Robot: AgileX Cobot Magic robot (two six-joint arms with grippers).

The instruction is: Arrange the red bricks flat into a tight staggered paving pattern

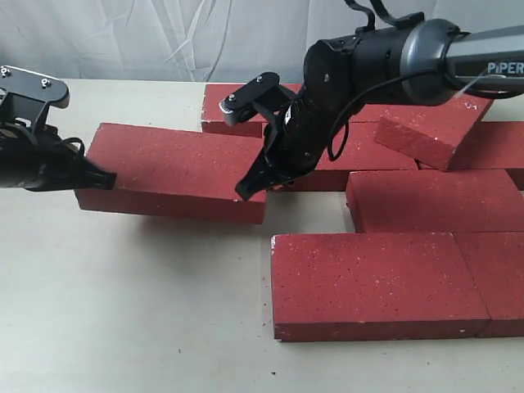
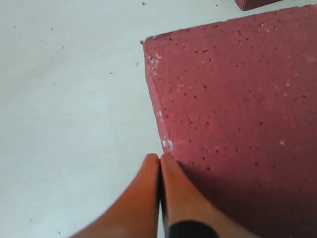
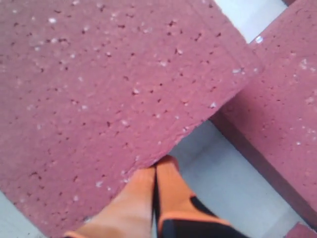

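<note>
White creased cloth (image 1: 123, 33) at the back, pale table (image 1: 123, 327) under everything.

Exterior view:
- The loose brick (image 1: 172, 168) lies left of centre, skewed against the rows and not yet closed up to them.
- The left gripper (image 1: 102, 178) is at its left end.
- The right gripper (image 1: 248, 190) is at its right near corner, with that arm reaching in from the far right.
- This view can't resolve either claw; the wrist views can.

Left wrist view: the orange fingers (image 2: 143, 198) are clenched together with nothing between them. The tips rest against the brick's end, close to a corner.

Right wrist view: same story. The fingers (image 3: 138, 198) are pressed together and empty, tips at the brick's edge. A bare strip of table separates that brick from a neighbouring brick (image 3: 282, 99). Can't tell which one in the layout that is.

The rest shows only in the exterior view:
- The near brick (image 1: 368, 282) is butted end to end with the near-right brick (image 1: 495, 278).
- The middle brick (image 1: 434, 201) sits just behind them.
- The far brick (image 1: 233, 110) and the mid-row brick (image 1: 377, 155) are partly hidden by the right arm.
- The tilted brick (image 1: 430, 131) is at far right, propped on others, not flat.

The right arm also blocks the spot where the loose brick meets the mid-row brick, so contact there is unclear.
</note>
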